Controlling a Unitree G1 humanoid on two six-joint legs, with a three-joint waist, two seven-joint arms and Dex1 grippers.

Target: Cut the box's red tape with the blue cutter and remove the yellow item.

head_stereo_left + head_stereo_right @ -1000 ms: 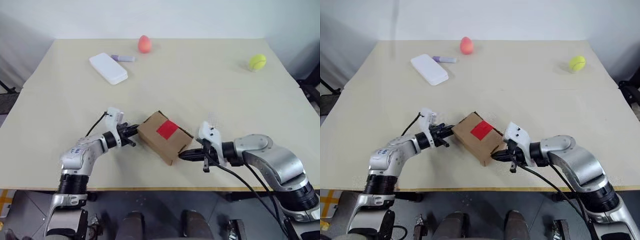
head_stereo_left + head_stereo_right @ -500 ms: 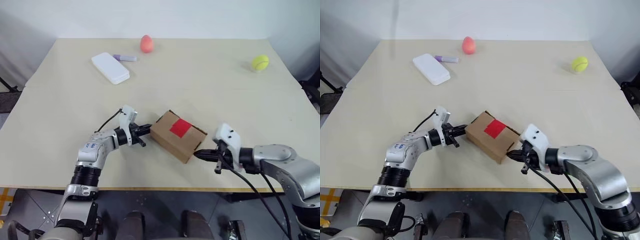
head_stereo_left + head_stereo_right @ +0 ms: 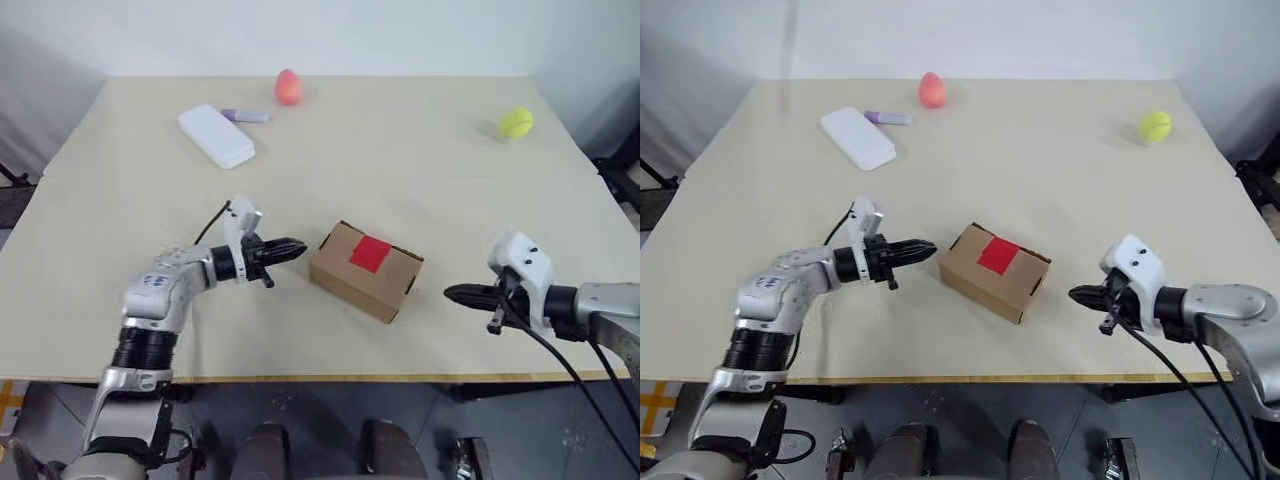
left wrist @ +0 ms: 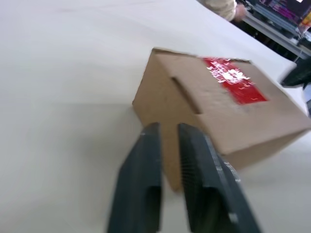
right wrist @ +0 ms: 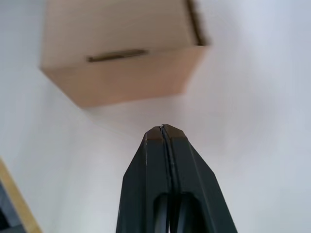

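The brown cardboard box [image 3: 352,278] stands on the table near the front, a little right of centre, its flaps closed. A square of red tape [image 3: 371,253] covers its top seam. My left gripper [image 3: 298,244] points at the box's left end from a short gap away; in the left wrist view its fingers [image 4: 190,145] stand slightly apart and hold nothing. My right gripper [image 3: 450,292] hovers to the right of the box, clear of it, with its fingers [image 5: 182,150] pressed together. The blue cutter and the yellow item are out of view.
At the back left lie a white case [image 3: 216,136] and a purple marker [image 3: 245,116], with a pinkish egg [image 3: 288,87] behind them. A tennis ball [image 3: 516,123] sits at the back right. The table's front edge [image 3: 330,378] runs close below both grippers.
Both grippers have drawn away from the box's ends: the right one swung well out to the right, the left one backed off and parted its fingers a little. The box ended slightly further right.
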